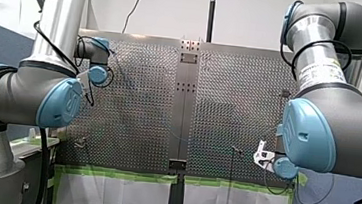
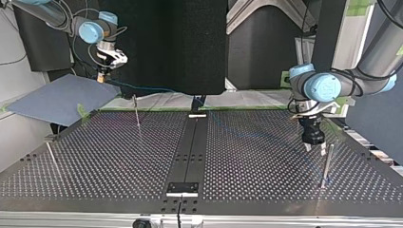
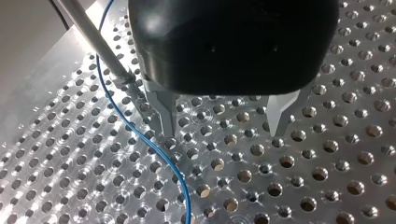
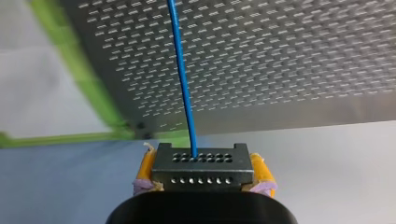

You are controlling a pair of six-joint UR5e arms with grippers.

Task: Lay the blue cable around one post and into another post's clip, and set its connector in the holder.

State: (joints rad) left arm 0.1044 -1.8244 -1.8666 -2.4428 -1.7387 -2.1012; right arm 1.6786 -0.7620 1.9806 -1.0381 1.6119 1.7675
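Note:
In the right wrist view my right gripper, with yellow pads, is shut on a dark connector block. The blue cable runs from the block out over the perforated table. In the top view this gripper hangs off the far edge at the view's left, and the cable trails toward the table. My left gripper stands open just above the plate, and the cable lies beside one metal finger. A steel post rises close by. Seen in the top view, the left gripper is next to a post.
Two more thin posts stand at the top view's left half. A dark centre strip carries a small bracket near the front edge. A grey sheet lies off the table by my right gripper. Green tape edges the plate.

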